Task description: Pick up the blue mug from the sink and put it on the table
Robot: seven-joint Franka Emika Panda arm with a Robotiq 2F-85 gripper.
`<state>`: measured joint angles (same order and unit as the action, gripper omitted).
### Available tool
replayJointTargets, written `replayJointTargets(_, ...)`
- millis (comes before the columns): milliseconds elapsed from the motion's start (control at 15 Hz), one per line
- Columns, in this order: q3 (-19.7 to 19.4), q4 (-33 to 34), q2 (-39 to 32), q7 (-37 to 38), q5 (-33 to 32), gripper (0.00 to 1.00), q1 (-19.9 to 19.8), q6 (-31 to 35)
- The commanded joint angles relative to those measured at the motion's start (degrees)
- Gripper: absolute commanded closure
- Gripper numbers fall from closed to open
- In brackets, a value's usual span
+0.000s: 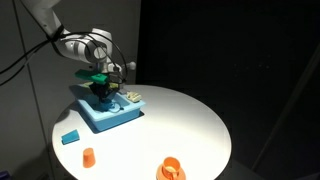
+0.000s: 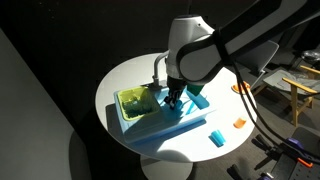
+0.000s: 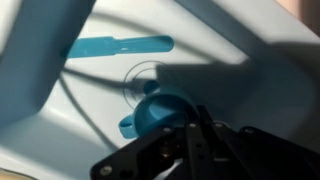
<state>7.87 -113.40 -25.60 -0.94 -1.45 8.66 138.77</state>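
My gripper (image 3: pixel 190 128) hangs low inside the sink (image 3: pixel 60 100). In the wrist view its dark fingers (image 3: pixel 203 140) come in from the bottom edge, drawn close together right at the rim of the blue mug (image 3: pixel 155 112). They are pinching the mug's wall. The mug sits on the pale floor of the basin, just beside the round drain ring (image 3: pixel 145 75). Its mouth faces my camera and its handle (image 3: pixel 128 126) points toward the lower left of that view. Farther up the basin, well apart from the mug, lies a flat blue utensil (image 3: pixel 120 45) with a long handle. In both exterior views my gripper (image 1: pixel 100 92) (image 2: pixel 174 100) reaches straight down into the sink (image 1: pixel 110 120) (image 2: pixel 165 126), and the mug shows partly at my fingertips there. The sink stands near the edge of the round white table (image 1: pixel 180 120) (image 2: pixel 130 70). A yellow-green item (image 2: pixel 133 100) fills the compartment next to the one I am in. Out on the table, clear of the sink, lie a blue cup on its side and a small orange cup (image 1: pixel 88 156). Another orange object (image 1: pixel 170 168) sits near the table's front edge in an exterior view, too small to make out.
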Motion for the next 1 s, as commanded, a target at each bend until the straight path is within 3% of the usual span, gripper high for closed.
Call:
replayJointTargets(0,-0.96,-0.77,1.92,3.5,-1.11,0.98,1.75,-1.7)
replayJointTargets(933,-3.22,-1.68,7.47,18.76,-6.63,0.99,6.3,-11.64)
